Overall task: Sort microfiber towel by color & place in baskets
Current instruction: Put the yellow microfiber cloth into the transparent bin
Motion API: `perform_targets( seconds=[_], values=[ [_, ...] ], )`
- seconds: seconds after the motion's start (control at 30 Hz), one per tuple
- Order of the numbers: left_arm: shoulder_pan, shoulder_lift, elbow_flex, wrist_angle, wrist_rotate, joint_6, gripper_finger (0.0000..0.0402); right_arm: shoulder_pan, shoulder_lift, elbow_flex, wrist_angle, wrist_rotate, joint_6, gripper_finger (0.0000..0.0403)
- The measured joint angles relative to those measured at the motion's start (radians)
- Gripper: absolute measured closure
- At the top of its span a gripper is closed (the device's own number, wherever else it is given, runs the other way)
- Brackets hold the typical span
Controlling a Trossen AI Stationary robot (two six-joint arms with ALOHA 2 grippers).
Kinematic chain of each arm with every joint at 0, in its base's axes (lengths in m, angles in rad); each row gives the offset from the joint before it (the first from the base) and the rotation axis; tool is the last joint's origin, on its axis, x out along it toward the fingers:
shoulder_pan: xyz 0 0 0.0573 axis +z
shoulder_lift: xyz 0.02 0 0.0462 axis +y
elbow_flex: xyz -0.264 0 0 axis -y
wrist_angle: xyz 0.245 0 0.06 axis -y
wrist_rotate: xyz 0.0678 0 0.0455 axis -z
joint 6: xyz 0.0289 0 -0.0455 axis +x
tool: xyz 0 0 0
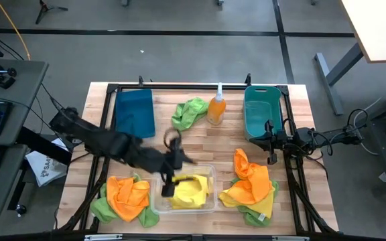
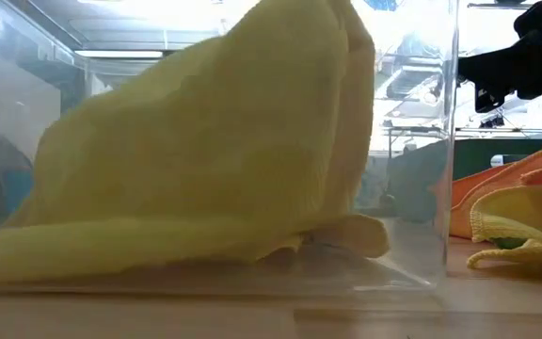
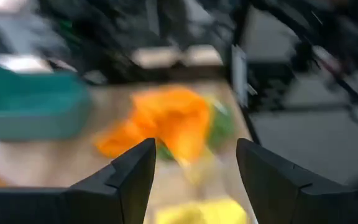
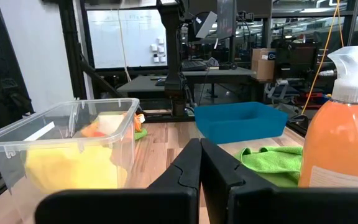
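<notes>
A yellow towel (image 1: 191,191) lies heaped in the clear bin (image 1: 210,173); in the low view the yellow towel (image 2: 215,141) rises to a high peak behind the bin's wall (image 2: 445,188). My left gripper (image 1: 171,175) hovers open over the bin's left part, and nothing is between its fingers (image 3: 194,180). An orange and green pile (image 1: 126,197) lies left of the bin. An orange, yellow and green pile (image 1: 251,185) lies to its right. One green towel (image 1: 189,112) rests near the far edge. My right gripper (image 1: 271,152) waits shut by the teal bin (image 1: 261,110).
The dark blue bin (image 1: 134,112) stands at the far left and the orange spray bottle (image 1: 216,107) between the green towel and the teal bin. A black frame (image 1: 179,86) runs round the table's edges. Bare wood (image 1: 206,144) lies in the middle.
</notes>
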Motion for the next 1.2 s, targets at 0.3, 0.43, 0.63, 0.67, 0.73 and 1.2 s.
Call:
perform_targets(
  seconds=[0.3,0.43,0.63,0.67,0.73,1.2],
  values=[
    [0.005,-0.101,0.18,0.021,-0.168,-0.161,0.0188,0.0,0.0,0.0,0.0,0.0,0.0,0.0402],
    [-0.014,-0.16,0.18,0.047,-0.216,-0.128,0.0188,0.0,0.0,0.0,0.0,0.0,0.0,0.0402],
    [-0.023,-0.217,0.18,0.046,-0.263,-0.06,0.0188,0.0,0.0,0.0,0.039,-0.013,0.084,0.0402],
    [-0.023,-0.223,0.18,0.045,-0.263,-0.053,0.0188,0.0,0.001,0.0,0.068,-0.027,0.168,0.0402],
    [-0.023,-0.236,0.18,0.043,-0.263,-0.05,0.0188,0.0,0.002,0.0,0.197,-0.012,0.329,0.0402],
    [-0.001,-0.278,0.178,-0.168,-0.261,-0.041,0.0188,0.022,0.447,0.405,0.575,-0.139,0.587,0.0402]
  ],
)
